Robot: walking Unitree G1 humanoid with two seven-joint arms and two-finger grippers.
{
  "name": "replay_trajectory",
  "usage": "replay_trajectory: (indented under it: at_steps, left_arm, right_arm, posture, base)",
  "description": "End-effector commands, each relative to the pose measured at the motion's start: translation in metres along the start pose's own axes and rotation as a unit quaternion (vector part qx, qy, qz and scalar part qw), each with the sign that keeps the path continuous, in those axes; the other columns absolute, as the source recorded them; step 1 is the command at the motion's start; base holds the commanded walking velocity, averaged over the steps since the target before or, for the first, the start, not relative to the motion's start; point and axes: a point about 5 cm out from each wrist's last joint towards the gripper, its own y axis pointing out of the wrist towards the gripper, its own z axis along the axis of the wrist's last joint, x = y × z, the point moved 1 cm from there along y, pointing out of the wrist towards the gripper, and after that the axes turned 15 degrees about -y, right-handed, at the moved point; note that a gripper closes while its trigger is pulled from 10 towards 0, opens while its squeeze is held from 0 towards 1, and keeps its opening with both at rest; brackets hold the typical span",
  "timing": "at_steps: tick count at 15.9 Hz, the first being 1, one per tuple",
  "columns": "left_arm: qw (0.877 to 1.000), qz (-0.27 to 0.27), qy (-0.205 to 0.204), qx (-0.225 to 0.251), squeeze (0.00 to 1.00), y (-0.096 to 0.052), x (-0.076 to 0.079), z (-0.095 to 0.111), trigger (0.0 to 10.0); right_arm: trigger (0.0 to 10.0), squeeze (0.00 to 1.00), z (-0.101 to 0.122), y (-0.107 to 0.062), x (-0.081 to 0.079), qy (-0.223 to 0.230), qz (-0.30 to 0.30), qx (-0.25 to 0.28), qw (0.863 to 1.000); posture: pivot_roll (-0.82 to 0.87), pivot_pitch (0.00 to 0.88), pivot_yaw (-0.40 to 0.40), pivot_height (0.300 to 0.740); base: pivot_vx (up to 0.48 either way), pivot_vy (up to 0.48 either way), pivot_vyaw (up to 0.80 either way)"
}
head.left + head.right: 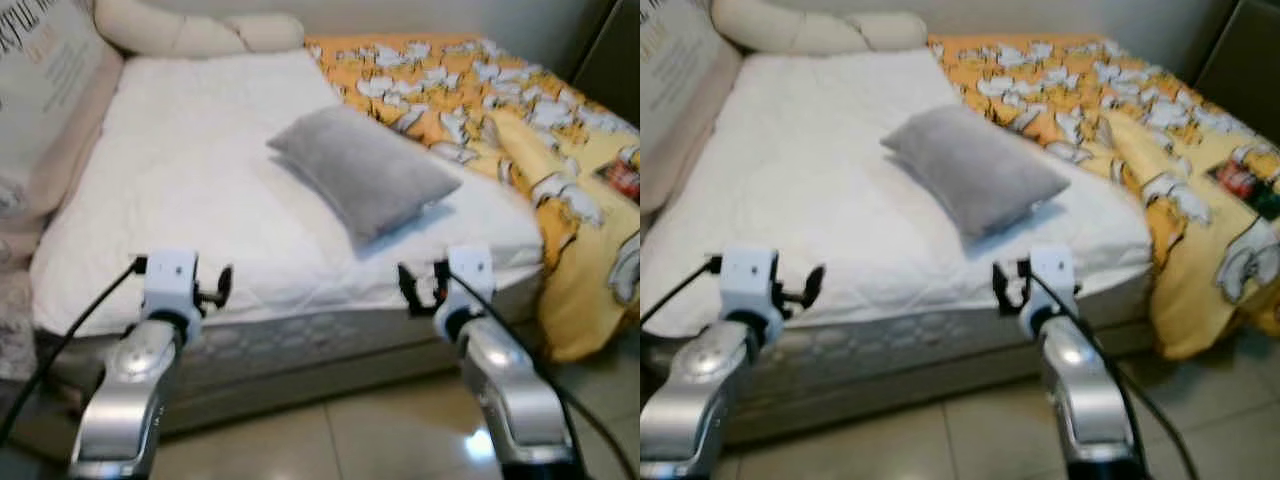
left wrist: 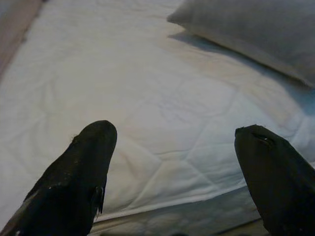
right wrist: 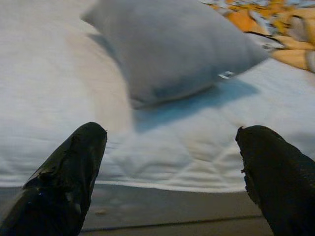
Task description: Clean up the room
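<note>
So the tidy-up is looking like it's barely getting going, going by how things are lying right now. Nearest to the robot, both arms are hovering out in front at the near edge of the bed (image 1: pixel 300 335), over the tiled floor (image 1: pixel 330 440). The left gripper (image 1: pixel 222 287) is sitting spread apart and holding nothing, and the right gripper (image 1: pixel 412 287) is likewise released and empty; the wrist views are showing both sets of black fingers wide apart with just mattress between them.

Moving further in, the white quilted mattress cover (image 1: pixel 190 190) is lying mostly bare and flat. The grey pillow (image 1: pixel 365 170) is sitting crooked in the middle of the bed, closer to the right gripper than the left, not up at the head where it probably belongs.

Further right and back, the yellow patterned blanket (image 1: pixel 520 130) is bunched up and sliding off the right side toward the floor. At the far end, the cream cushions (image 1: pixel 190 30) are resting against the headboard.

My guess: pillow and blanket are both still waiting to be sorted.
</note>
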Motion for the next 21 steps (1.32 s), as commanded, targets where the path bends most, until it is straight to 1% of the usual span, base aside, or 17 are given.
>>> replay_trajectory:
  at_steps: [1,2,3,4,6,7,9,12,13,14,16,18,21]
  left_arm:
    - [1.000,-0.002,0.001,0.010,0.00,0.001,0.004,0.003,10.0]
    - [1.000,-0.003,-0.009,0.011,0.00,0.002,0.005,0.003,10.0]
    - [1.000,-0.007,-0.014,0.016,0.00,0.003,0.006,0.004,10.0]
    - [1.000,-0.005,-0.010,0.018,0.00,0.003,0.007,0.005,10.0]
    - [1.000,-0.004,0.008,0.015,0.00,0.004,0.006,0.005,10.0]
    - [1.000,-0.013,0.012,0.019,0.00,0.004,0.008,0.006,10.0]
    - [0.999,-0.024,0.007,0.021,0.00,0.003,0.010,0.006,10.0]
    - [0.999,-0.034,0.008,0.019,0.00,0.002,0.012,0.006,10.0]
    - [0.999,-0.038,0.010,0.019,0.00,0.002,0.013,0.006,10.0]
    - [0.999,-0.041,0.012,0.018,0.00,0.001,0.014,0.005,10.0]
    - [0.999,-0.043,0.012,0.017,0.00,0.001,0.014,0.005,10.0]
    - [0.999,-0.043,0.011,0.016,0.00,0.000,0.014,0.005,10.0]
    - [0.999,-0.042,0.009,0.016,0.00,0.000,0.013,0.005,10.0]
  right_arm:
    - [10.0,0.00,0.003,0.000,0.003,0.011,0.003,0.005,1.000]
    - [10.0,0.00,0.004,0.000,0.004,0.015,0.001,0.008,1.000]
    - [10.0,0.00,0.004,0.001,0.005,0.004,-0.004,0.005,1.000]
    - [10.0,0.00,0.005,0.001,0.007,-0.010,-0.007,0.008,1.000]
    - [10.0,0.00,0.006,0.001,0.006,0.002,-0.001,0.011,1.000]
    - [10.0,0.00,0.006,0.000,0.006,-0.002,0.003,0.012,1.000]
    - [10.0,0.00,0.006,0.000,0.005,0.019,0.005,0.015,1.000]
    - [10.0,0.00,0.005,-0.001,0.006,0.019,0.001,0.013,1.000]
    - [10.0,0.00,0.004,-0.001,0.006,0.024,-0.001,0.011,1.000]
    - [10.0,0.00,0.003,-0.002,0.006,0.035,-0.002,0.008,0.999]
    - [10.0,0.00,0.002,-0.002,0.006,0.042,-0.002,0.004,0.999]
    - [10.0,0.00,0.001,-0.002,0.006,0.028,-0.003,0.002,1.000]
    - [10.0,0.00,0.002,-0.002,0.006,0.022,-0.005,0.003,1.000]
  posture:
    - [-0.07,0.000,0.009,0.740]
    - [-0.07,0.000,0.010,0.740]
    - [-0.07,0.000,0.010,0.740]
    - [-0.07,0.000,0.009,0.740]
    - [-0.08,0.000,0.007,0.740]
    - [-0.07,0.000,0.004,0.740]
    - [-0.07,0.000,0.003,0.740]
    - [-0.07,0.000,0.004,0.740]
    - [-0.08,0.000,0.005,0.740]
    - [-0.07,0.000,0.004,0.740]
    - [-0.07,0.000,0.004,0.740]
    - [-0.07,0.000,0.004,0.740]
    - [-0.07,0.000,0.003,0.740]
  base:
    - [0.000,0.000,0.00]
    - [0.000,0.000,0.00]
    - [0.000,0.000,0.00]
    - [0.000,0.000,0.00]
    - [0.000,0.000,0.00]
    - [0.000,0.000,0.00]
    - [0.000,0.000,0.00]
    - [0.000,0.000,-0.80]
    - [0.262,0.000,-0.59]
    - [0.266,0.000,0.00]
    - [0.268,0.000,0.00]
    - [0.268,0.000,0.00]
    - [0.273,0.000,0.00]
